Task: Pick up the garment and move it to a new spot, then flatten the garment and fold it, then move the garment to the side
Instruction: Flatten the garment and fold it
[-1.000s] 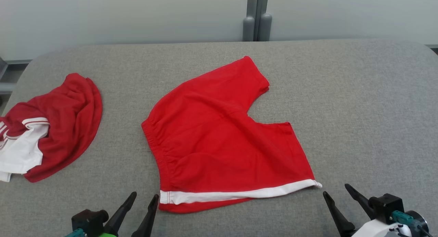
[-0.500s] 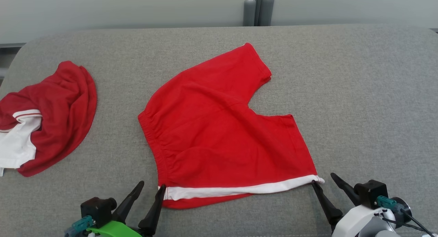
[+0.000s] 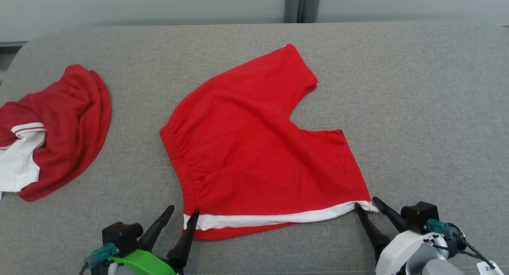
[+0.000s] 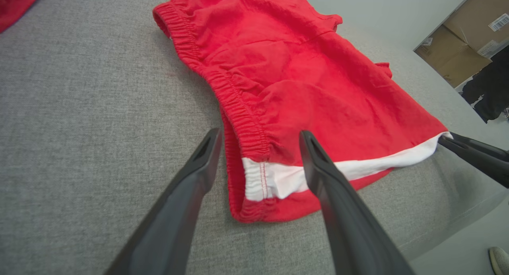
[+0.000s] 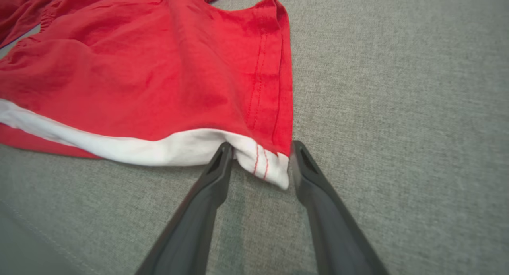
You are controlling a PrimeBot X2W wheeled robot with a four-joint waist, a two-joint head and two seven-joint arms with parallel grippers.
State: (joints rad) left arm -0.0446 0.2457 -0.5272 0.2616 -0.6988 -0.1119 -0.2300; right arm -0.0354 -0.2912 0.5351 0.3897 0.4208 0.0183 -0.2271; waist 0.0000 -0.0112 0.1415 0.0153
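The garment (image 3: 254,148) is a pair of red shorts with a white side stripe, lying spread flat on the grey table (image 3: 417,108). My left gripper (image 3: 183,210) is open at its near waistband corner; in the left wrist view the left gripper (image 4: 259,134) has one finger on each side of the elastic waistband of the garment (image 4: 302,80). My right gripper (image 3: 366,202) is open at the near hem corner. In the right wrist view the right gripper (image 5: 261,145) has the white corner of the garment (image 5: 159,76) between its fingers, not pinched.
A second red and white garment (image 3: 59,128) lies crumpled at the table's left edge. The table's front edge runs just behind both grippers. Cardboard boxes (image 4: 461,40) stand beyond the table, and a shoe (image 4: 499,259) shows on the floor.
Both grippers have moved forward to the garment's near corners, and the right jaws have narrowed around the hem corner. The head camera has tilted down, shifting the whole picture.
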